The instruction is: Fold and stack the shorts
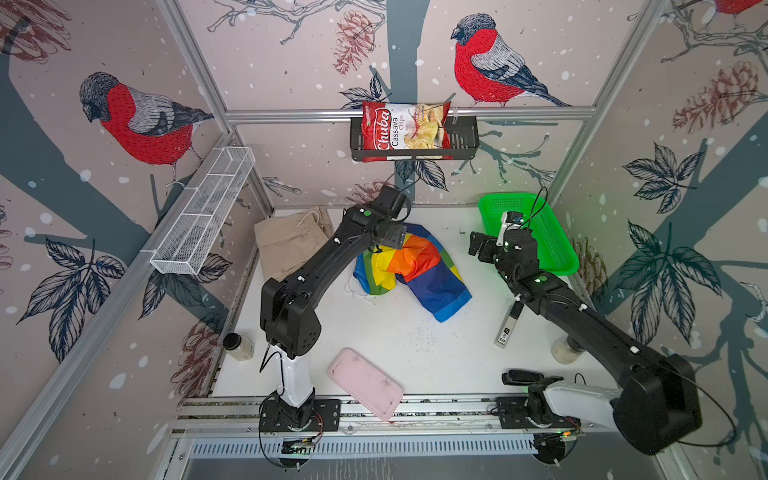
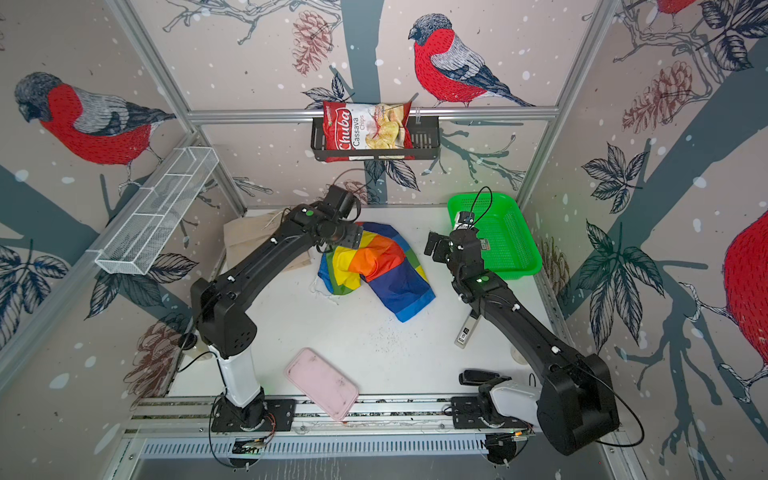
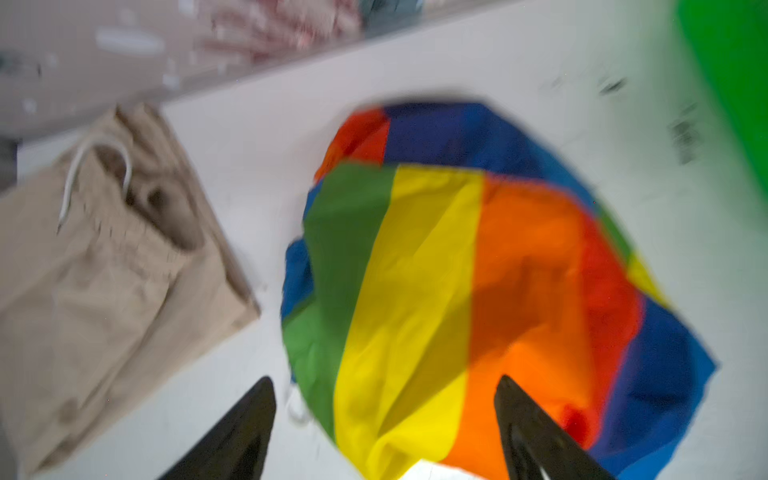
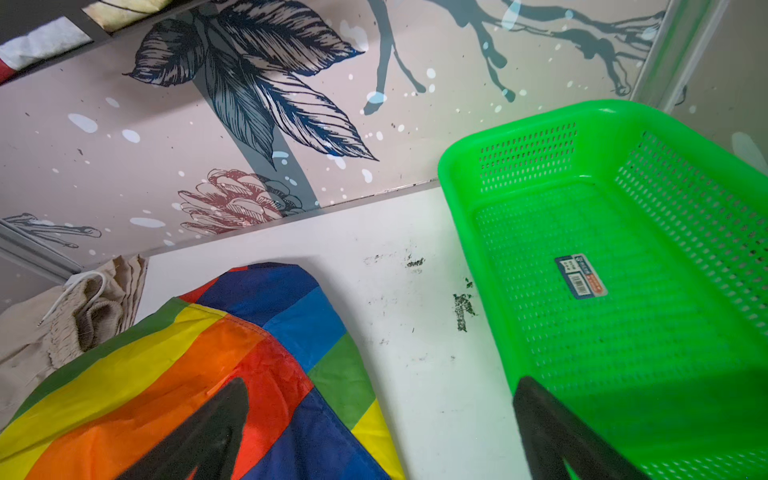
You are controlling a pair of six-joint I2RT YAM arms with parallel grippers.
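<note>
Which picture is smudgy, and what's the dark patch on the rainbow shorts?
Left wrist view: motion blur smears the shiny rainbow-striped shorts and plain beige cloth shorts; the dark patch is a shadow across yellow and orange stripes. Right wrist view: sharp, crisp holes in the green plastic mesh basket. Both top views: clear.

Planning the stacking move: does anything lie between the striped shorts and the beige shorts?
Nothing visible does. In the left wrist view, only bare white table separates the striped shorts from the beige shorts, which lie apart.

Bird-patterned walls (image 1: 291,62) around a scuffed white tabletop (image 1: 415,345)
</note>
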